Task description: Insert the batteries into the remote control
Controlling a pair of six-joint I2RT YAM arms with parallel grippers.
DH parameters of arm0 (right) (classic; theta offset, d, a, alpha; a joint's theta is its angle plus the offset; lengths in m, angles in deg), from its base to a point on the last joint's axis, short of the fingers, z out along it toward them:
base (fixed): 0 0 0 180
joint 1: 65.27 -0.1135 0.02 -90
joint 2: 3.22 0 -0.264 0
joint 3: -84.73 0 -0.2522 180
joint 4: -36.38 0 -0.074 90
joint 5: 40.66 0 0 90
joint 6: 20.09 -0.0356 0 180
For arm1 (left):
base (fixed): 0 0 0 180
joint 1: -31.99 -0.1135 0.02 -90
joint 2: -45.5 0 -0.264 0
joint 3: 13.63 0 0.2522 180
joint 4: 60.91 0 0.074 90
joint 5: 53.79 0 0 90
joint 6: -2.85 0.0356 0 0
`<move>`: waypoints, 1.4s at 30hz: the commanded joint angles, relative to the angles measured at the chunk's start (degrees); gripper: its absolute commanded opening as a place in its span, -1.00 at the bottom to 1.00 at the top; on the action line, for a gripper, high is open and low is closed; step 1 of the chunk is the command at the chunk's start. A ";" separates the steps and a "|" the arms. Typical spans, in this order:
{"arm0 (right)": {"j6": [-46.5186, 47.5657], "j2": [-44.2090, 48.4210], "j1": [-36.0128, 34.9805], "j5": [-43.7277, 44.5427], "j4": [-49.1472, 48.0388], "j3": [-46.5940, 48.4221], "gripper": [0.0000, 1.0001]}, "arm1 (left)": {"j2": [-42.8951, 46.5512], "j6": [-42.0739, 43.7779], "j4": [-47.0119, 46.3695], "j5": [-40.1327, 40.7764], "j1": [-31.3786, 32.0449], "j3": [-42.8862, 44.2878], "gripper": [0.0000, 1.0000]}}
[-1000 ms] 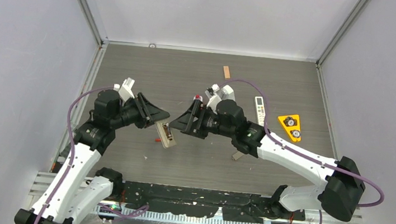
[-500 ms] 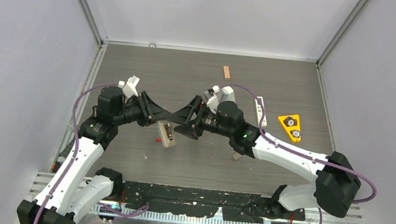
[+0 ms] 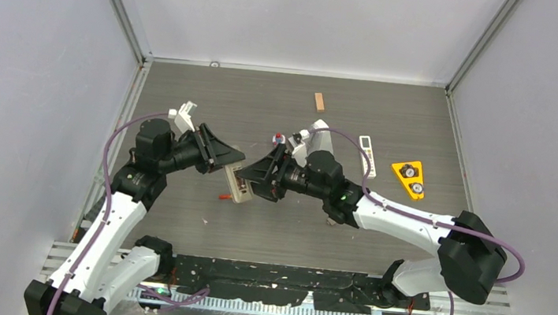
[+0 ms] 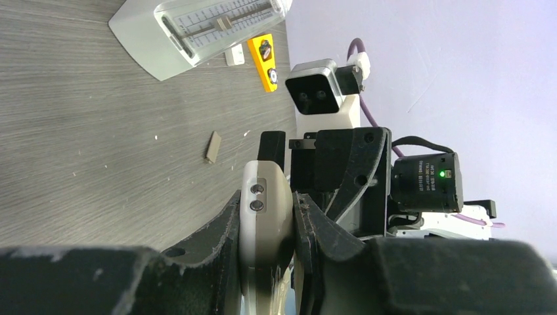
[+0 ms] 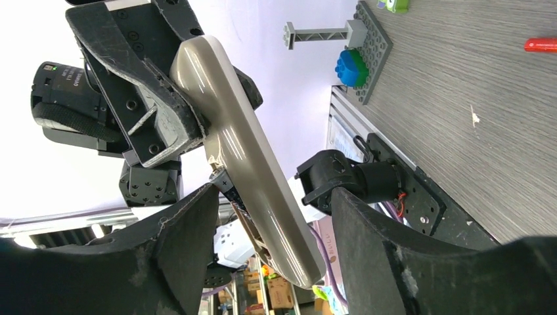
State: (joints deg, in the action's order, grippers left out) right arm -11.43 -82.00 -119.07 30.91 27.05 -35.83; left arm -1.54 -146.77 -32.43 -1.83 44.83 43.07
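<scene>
— Over the middle of the grey wood-grain tabletop [image 3: 392, 107], how did the right gripper [image 5: 274, 197] stand?

— Jaws apart, one to each side of the long slim grey-brown remote control [image 5: 249, 164], with a gap showing on at least one side. A second before, it had already been close beside the remote control. It had since shifted slightly until it straddled the remote control.

— And the left gripper [image 4: 267, 205]?

— Clamped on one end of the remote control, as it had been, holding it tilted clear of the tabletop.

— What did that mean for the loading?

— Probably a two-handed step, either steadying the remote control or working at its compartment. One small red battery [image 3: 224, 196] lay loose on the tabletop close by, so the loading looked unfinished.

— The arms?

— The right arm [image 3: 404, 218] stretched low and leftward, its elbow folded at the near right. The left arm [image 3: 105, 225] rose from the near left and bent rightward, so the wrists faced each other.
</scene>
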 commanded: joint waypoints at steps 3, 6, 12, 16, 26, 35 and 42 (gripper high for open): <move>-2.48 0.41 0.32 -0.24 -7.15 -0.64 0.39 | 0.43 -1.65 -5.32 -2.94 -0.18 0.59 -1.00; -2.51 0.14 0.27 -0.86 -7.91 -0.53 0.48 | 0.30 -1.73 -5.32 -2.93 -0.14 0.32 -1.00; -2.13 0.43 0.41 -1.16 -7.89 -0.08 0.63 | 0.18 -2.01 -5.31 -2.98 -0.18 0.19 -1.00; -3.00 -0.67 0.81 -1.15 -7.83 0.79 0.64 | 0.25 -2.10 -5.56 -3.38 -0.14 0.37 -1.00; -5.53 -2.75 1.07 -1.97 -11.57 0.74 0.48 | 0.67 -1.91 -7.42 -5.00 -0.14 -0.30 -1.00; -5.51 -3.15 1.17 -3.30 -14.33 -0.78 0.31 | 0.67 -5.20 -11.21 -5.11 -0.13 -0.74 -1.00; -6.12 -2.72 1.15 -3.97 -18.00 -3.30 0.20 | 1.02 -7.19 -13.41 -5.00 -0.18 -0.70 -1.00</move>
State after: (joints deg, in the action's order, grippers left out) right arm -17.33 -84.91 -117.95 28.37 12.91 -37.89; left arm -1.54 -151.45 -39.38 -5.48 44.83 42.13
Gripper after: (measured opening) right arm 0.622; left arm 0.278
